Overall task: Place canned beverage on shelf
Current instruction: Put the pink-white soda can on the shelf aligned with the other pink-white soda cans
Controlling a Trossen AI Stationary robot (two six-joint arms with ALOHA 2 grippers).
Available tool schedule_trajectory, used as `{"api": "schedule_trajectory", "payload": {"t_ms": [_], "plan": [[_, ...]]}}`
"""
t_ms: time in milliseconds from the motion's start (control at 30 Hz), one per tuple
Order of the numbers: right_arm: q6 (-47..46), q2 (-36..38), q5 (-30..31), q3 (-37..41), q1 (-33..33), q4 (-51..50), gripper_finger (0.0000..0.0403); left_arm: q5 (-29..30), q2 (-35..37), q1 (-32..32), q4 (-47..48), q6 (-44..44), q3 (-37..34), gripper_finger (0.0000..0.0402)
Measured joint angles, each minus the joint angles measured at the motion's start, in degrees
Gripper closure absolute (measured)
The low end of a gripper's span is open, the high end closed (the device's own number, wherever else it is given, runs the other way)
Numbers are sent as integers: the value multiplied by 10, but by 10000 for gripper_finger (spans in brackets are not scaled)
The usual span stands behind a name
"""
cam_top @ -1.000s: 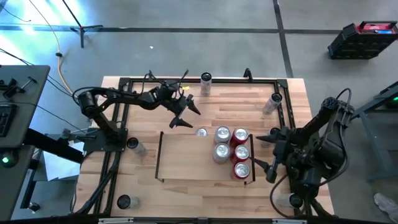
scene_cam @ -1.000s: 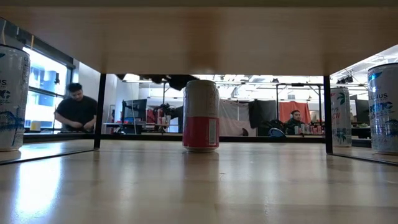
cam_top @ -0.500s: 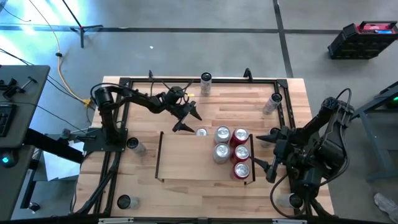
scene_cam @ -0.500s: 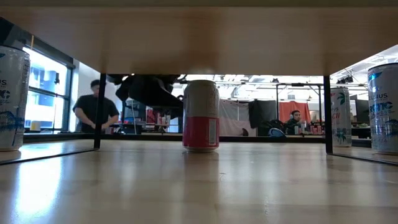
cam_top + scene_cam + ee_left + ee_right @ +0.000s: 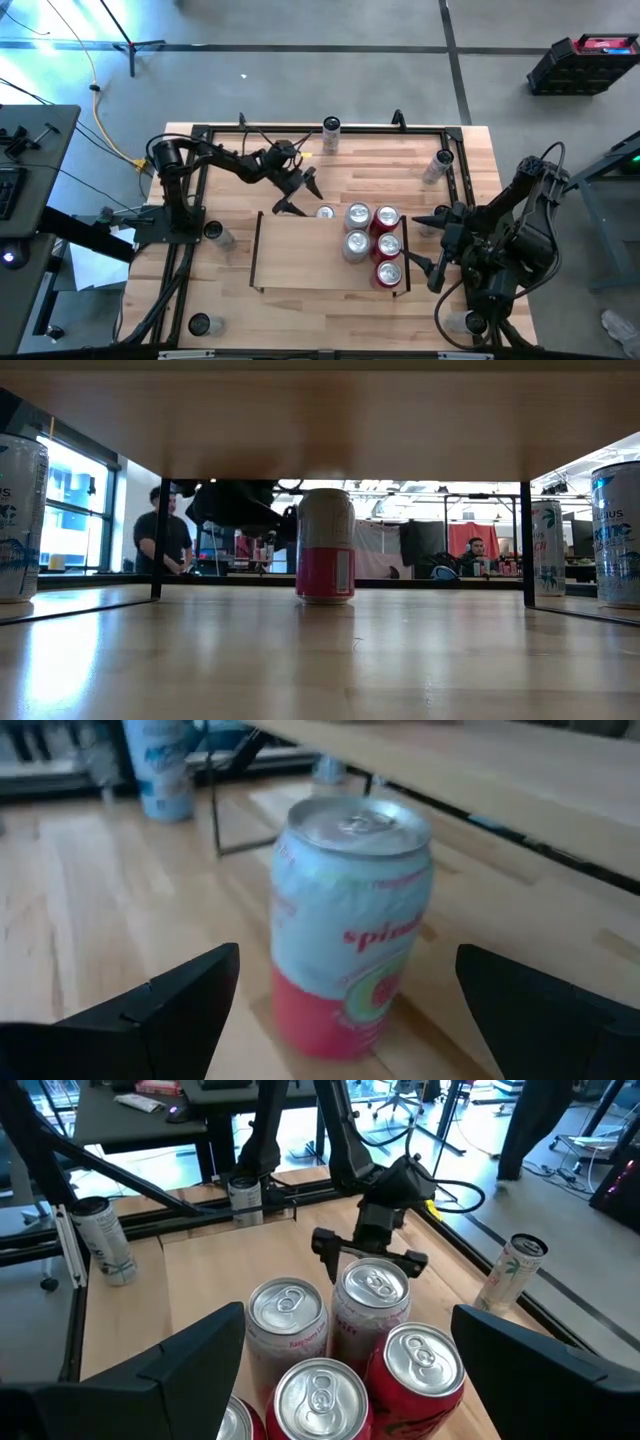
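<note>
The left tool (image 5: 296, 192) sits at the far left corner of the shelf (image 5: 300, 255), its fingers spread wide to either side of a pink-and-white can (image 5: 347, 925) that stands upright on the bench (image 5: 390, 165). In the left wrist view the can stands between the two fingers with clear space on both sides, so nothing is grasped yet. From above, this can (image 5: 324, 212) is at the shelf's far rail, just left of the five cans (image 5: 372, 243) already grouped in the shelf's right part.

The step in hand is the approach to this can. The next move calls for the tool to advance until the can sits deep between the fingers, then clench around its middle, lift clear of the rail and set it in the bare left part of the shelf.

The right tool (image 5: 432, 243) waits with fingers spread, just right of the shelf, holding nothing.
</note>
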State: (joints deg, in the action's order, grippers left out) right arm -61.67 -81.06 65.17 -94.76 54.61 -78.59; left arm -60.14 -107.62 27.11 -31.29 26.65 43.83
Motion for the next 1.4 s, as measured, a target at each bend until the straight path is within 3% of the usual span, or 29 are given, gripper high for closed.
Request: {"api": "schedule_trajectory", "payload": {"t_ms": [200, 467, 967, 1267, 1400], "plan": [[-14, 0, 2, 0, 0, 0, 61, -12, -37, 11, -14, 39, 2, 39], [-15, 0, 2, 0, 0, 6, 61, -48, -105, -7, -109, 15, 3, 39], [-15, 0, 10, 0, 0, 16, 61, 19, -126, -61, -128, 19, 27, 39], [-14, 0, 8, 0, 0, 21, 61, 28, -126, -87, -123, 15, 28, 39], [-14, 0, 8, 0, 0, 21, 61, 78, -126, -101, -120, 15, 28, 39]]}}
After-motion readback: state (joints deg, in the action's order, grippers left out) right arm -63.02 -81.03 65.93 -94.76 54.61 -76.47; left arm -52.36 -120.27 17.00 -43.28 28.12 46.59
